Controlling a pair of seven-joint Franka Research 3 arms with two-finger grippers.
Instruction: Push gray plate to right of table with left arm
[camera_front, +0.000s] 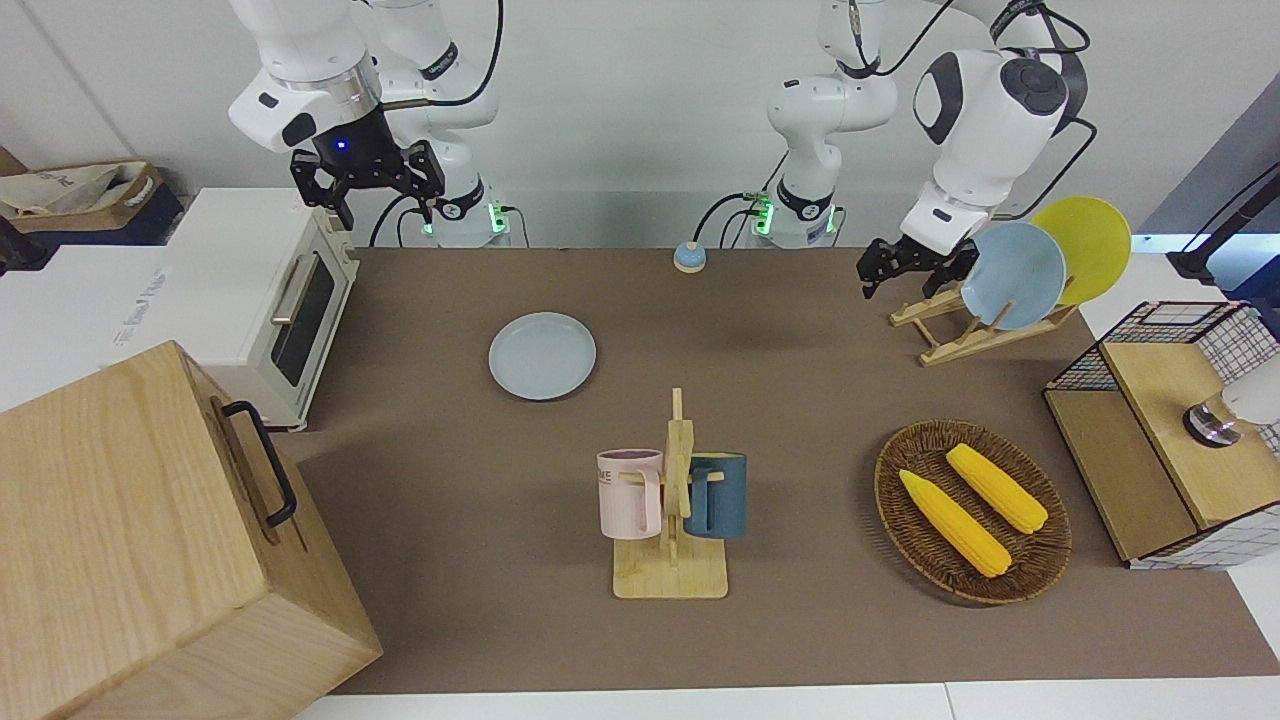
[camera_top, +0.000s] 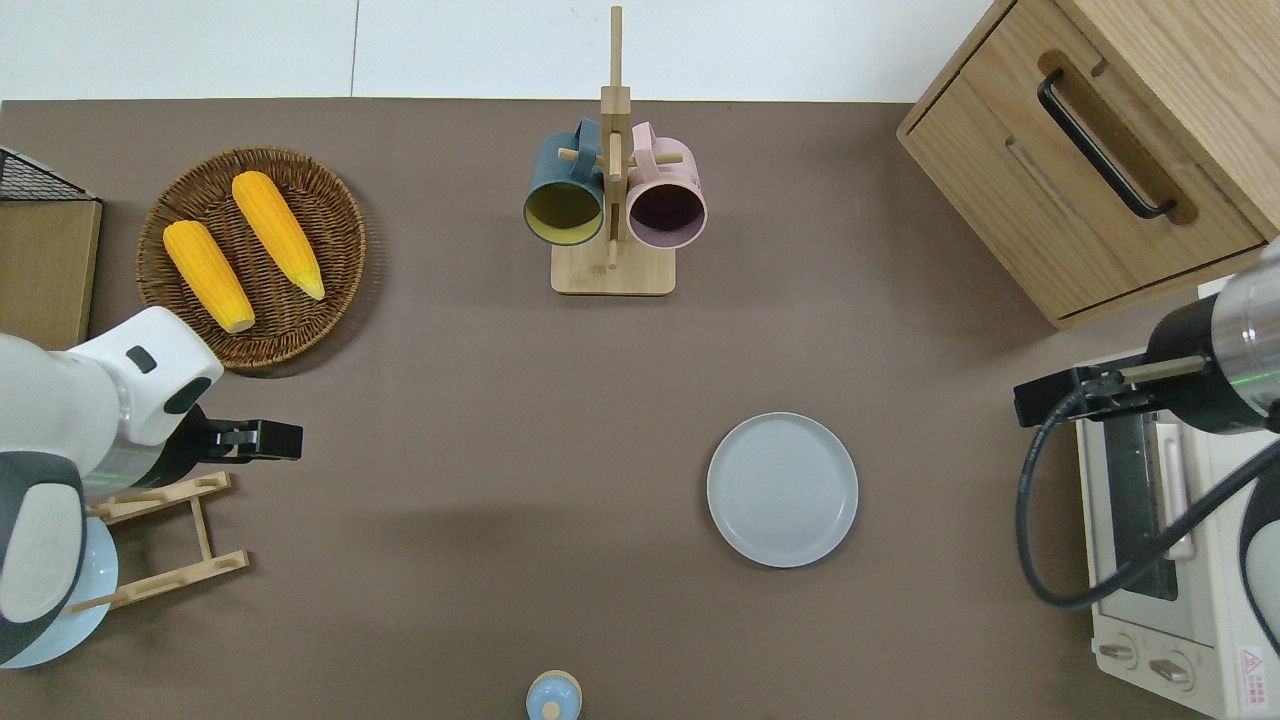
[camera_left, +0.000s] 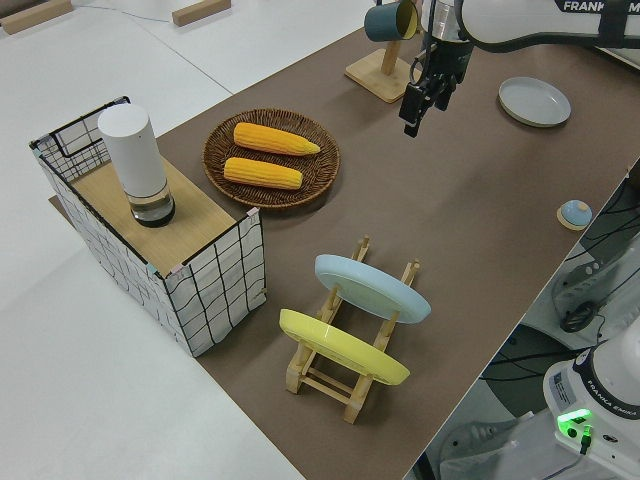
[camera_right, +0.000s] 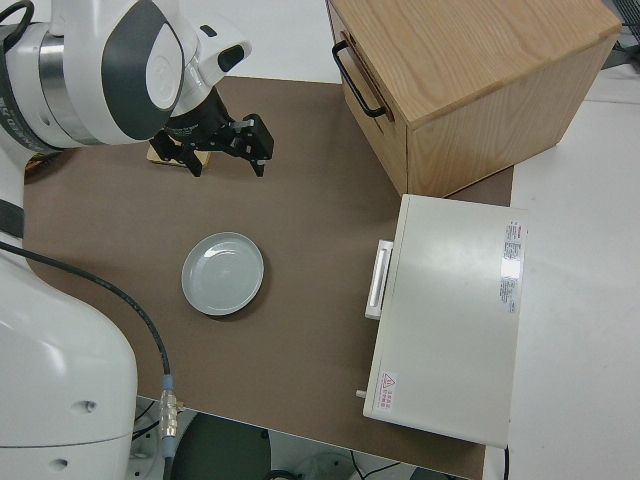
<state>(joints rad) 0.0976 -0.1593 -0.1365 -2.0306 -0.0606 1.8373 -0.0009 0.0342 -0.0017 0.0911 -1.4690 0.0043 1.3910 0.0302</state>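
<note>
The gray plate (camera_front: 542, 356) lies flat on the brown table (camera_front: 450, 500), toward the right arm's end, near the toaster oven; it also shows in the overhead view (camera_top: 782, 490), the left side view (camera_left: 534, 100) and the right side view (camera_right: 223, 273). My left gripper (camera_front: 903, 275) is open and empty, up in the air and far from the plate. In the overhead view it (camera_top: 285, 440) is over the table by the plate rack's farther edge, near the wicker basket. My right gripper (camera_front: 368, 185) is open; that arm is parked.
A mug rack (camera_top: 612, 200) with a teal and a pink mug stands farther out mid-table. A wicker basket (camera_top: 352, 240) holds two corn cobs. A plate rack (camera_front: 950, 335) carries a sky-blue and a yellow plate. A wooden box (camera_top: 1100, 150), a toaster oven (camera_front: 260, 290) and a wire crate (camera_front: 1170, 420) stand at the ends.
</note>
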